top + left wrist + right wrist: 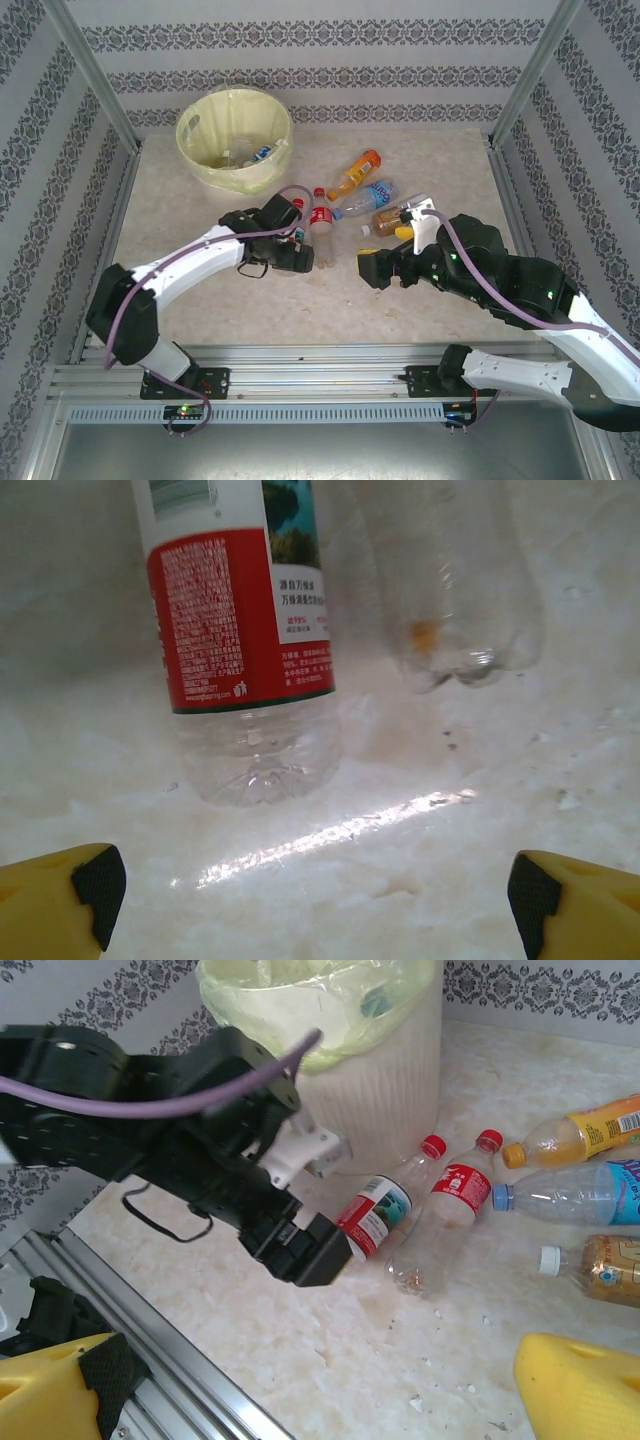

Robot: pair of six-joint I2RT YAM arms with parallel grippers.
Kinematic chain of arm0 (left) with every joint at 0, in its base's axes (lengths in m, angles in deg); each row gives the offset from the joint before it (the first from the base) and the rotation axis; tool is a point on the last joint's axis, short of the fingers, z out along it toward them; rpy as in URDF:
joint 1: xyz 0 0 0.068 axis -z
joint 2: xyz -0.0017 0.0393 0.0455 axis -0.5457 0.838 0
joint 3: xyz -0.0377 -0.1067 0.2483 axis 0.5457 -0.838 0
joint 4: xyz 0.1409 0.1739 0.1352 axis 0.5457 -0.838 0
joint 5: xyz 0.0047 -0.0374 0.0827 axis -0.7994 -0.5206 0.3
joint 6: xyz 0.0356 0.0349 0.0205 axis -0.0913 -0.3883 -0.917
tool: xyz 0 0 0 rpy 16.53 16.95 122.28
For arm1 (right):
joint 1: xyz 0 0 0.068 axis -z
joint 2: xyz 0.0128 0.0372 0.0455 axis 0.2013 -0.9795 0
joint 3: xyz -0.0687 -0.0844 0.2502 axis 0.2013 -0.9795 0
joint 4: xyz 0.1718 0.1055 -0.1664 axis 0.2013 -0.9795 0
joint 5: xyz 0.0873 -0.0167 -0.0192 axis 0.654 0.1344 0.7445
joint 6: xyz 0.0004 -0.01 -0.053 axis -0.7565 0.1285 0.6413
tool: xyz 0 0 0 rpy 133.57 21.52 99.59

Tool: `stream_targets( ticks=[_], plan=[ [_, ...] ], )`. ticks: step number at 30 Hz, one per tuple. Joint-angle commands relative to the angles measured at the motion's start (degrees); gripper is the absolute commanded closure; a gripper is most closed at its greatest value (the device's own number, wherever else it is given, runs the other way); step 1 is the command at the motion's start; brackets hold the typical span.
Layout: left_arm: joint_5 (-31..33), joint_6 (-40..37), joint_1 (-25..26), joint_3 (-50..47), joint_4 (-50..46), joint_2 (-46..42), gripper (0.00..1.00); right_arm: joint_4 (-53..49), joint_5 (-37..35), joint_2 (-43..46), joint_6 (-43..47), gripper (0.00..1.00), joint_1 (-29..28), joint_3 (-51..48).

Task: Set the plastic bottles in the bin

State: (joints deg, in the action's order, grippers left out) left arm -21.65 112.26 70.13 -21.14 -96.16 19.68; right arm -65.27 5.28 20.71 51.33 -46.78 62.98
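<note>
As the left fingers (95, 880) are hanging wide at the red-labelled bottle (240, 620) lying on the desk (400, 870) near the bin (205, 155), a grasp is being lined up. The right fingers (565, 1380) are idling wide. Next, I judge, is advancing and closing round it.

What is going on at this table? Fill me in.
Two robot arms are clearing the table into the bin. A few plastic bottles already lie inside it, and five more lie out on the table. The left gripper is open and lined up on the base of the red-labelled bottle, gripping nothing yet. The right gripper is open and empty too, hovering off to the side.
</note>
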Motion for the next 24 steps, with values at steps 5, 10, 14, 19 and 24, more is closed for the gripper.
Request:
stream_targets(
  ticks=[5,10,14,19,24],
  plan=[
    [1.7,0.1,-0.7,3.0,1.9,7.4,0.07,-0.2,-0.8,0.4,-0.4,0.02,-0.5,-0.1],
    [0.9,-0.5,-1.2,4.1,2.5,11.2,0.12,-0.2,-1.0,0.4,-0.2,0.02,-0.4,-0.2],
    [1.6,-0.7,-1.5,4.4,2.5,13.6,0.14,0.1,-1.0,0.5,-0.3,0.02,-0.4,-0.6],
    [1.4,-0.8,-2.3,4.3,2.9,15.7,0.15,0.2,-1.1,0.6,-0.3,0.02,-0.4,-1.0],
    [1.2,-0.5,-2.5,4.3,3.5,16.0,0.23,0.2,-1.2,0.7,-0.5,0.02,-0.3,-1.4]
  ],
)
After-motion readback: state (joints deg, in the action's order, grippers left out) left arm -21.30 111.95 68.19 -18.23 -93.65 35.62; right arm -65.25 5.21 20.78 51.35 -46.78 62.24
